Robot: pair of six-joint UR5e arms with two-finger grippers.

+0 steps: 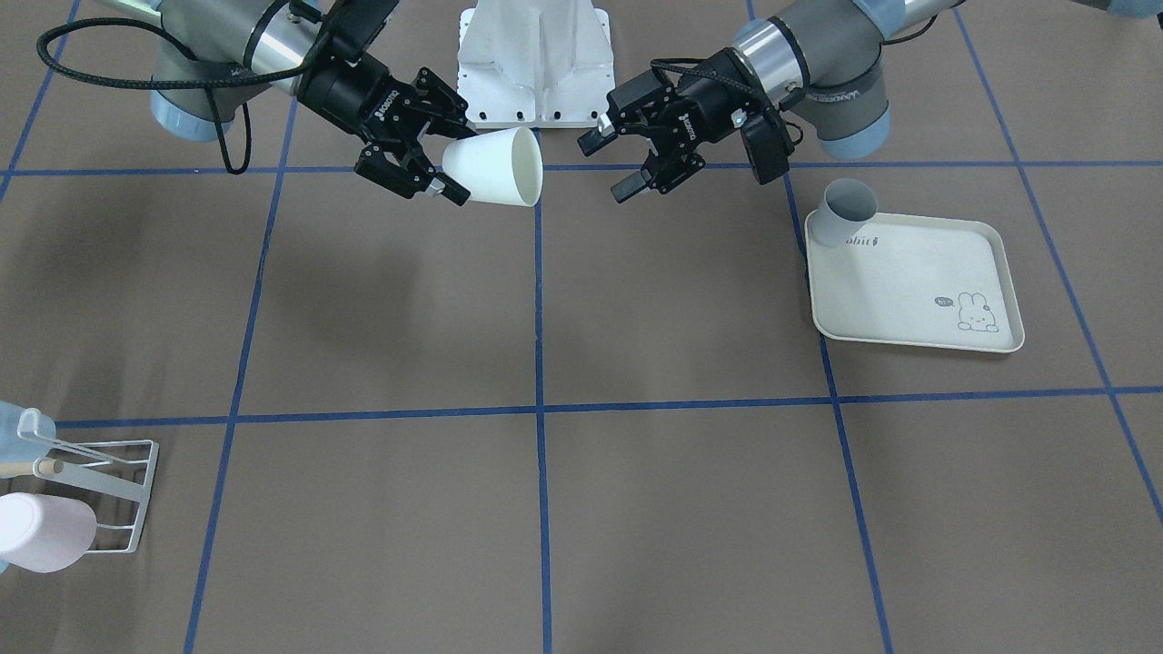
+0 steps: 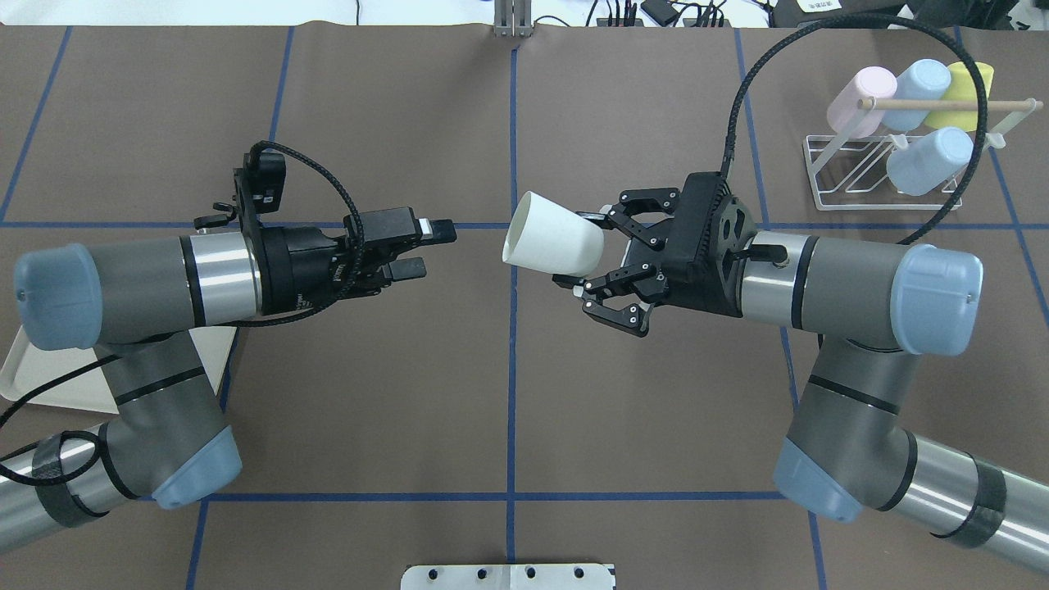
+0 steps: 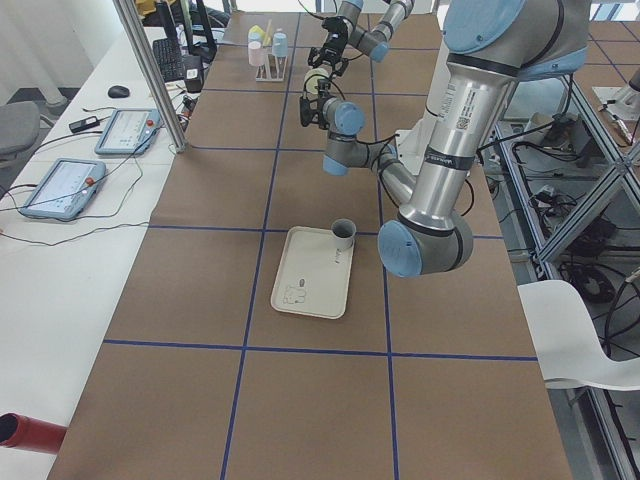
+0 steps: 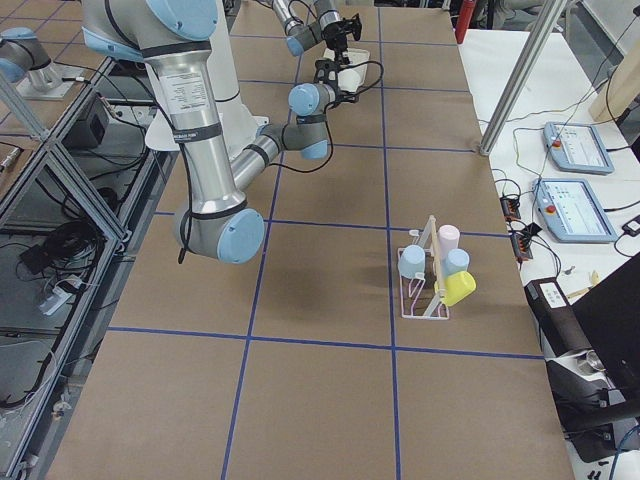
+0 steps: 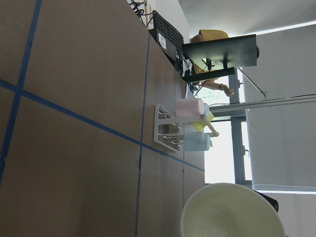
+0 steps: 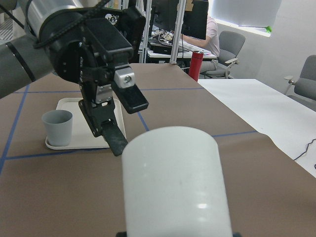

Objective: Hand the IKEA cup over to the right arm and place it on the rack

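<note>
The white IKEA cup (image 2: 553, 244) hangs on its side above the table's middle, its base in my right gripper (image 2: 587, 252), which is shut on it. Its mouth points at my left gripper (image 2: 420, 247), which stands open and empty a short gap away. From the front, the cup (image 1: 495, 168) sits in the right gripper (image 1: 447, 165) and the left gripper (image 1: 620, 160) is apart from it. The right wrist view shows the cup (image 6: 173, 182) close up with the left gripper (image 6: 123, 116) beyond. The white wire rack (image 2: 852, 168) stands at the far right with several pastel cups on it.
A cream rabbit-print tray (image 1: 909, 291) holds a grey cup (image 1: 845, 211) on the left arm's side. The right arm's black cable (image 2: 819, 33) loops beside its gripper. The robot's white base (image 1: 534, 64) sits between the arms. A person (image 6: 210, 37) sits far behind.
</note>
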